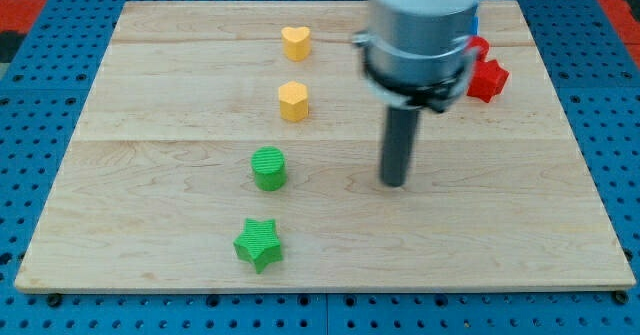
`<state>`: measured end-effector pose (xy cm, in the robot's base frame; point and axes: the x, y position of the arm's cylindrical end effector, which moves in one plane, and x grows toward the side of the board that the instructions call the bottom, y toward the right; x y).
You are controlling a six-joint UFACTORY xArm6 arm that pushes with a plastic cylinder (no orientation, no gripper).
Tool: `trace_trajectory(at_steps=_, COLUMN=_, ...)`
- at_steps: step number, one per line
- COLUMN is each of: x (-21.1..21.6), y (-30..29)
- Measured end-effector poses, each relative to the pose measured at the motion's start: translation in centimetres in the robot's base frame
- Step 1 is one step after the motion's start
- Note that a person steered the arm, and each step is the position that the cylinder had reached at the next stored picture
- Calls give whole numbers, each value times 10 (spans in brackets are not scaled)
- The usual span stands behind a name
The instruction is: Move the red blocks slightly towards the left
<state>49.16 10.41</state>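
Note:
Two red blocks lie at the view's upper right: a red star-shaped block (488, 80) and, just above it, a second red block (479, 47) mostly hidden behind the arm. A sliver of a blue block (475, 20) shows above them. My tip (394, 183) rests on the board's middle, below and to the left of the red blocks, well apart from them. The arm's grey body covers part of the board above the tip.
A yellow heart block (295, 42) and a yellow hexagonal block (293, 101) lie at upper centre-left. A green cylinder (268, 168) and a green star (259, 243) lie below them. The wooden board (150, 175) sits on a blue pegboard.

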Motion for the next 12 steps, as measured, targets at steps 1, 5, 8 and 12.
trace_trajectory(at_steps=1, x=-25, y=84)
trace_trajectory(at_steps=5, x=-104, y=151)
trace_trajectory(at_steps=8, x=-104, y=66)
trace_trajectory(at_steps=12, x=-142, y=87)
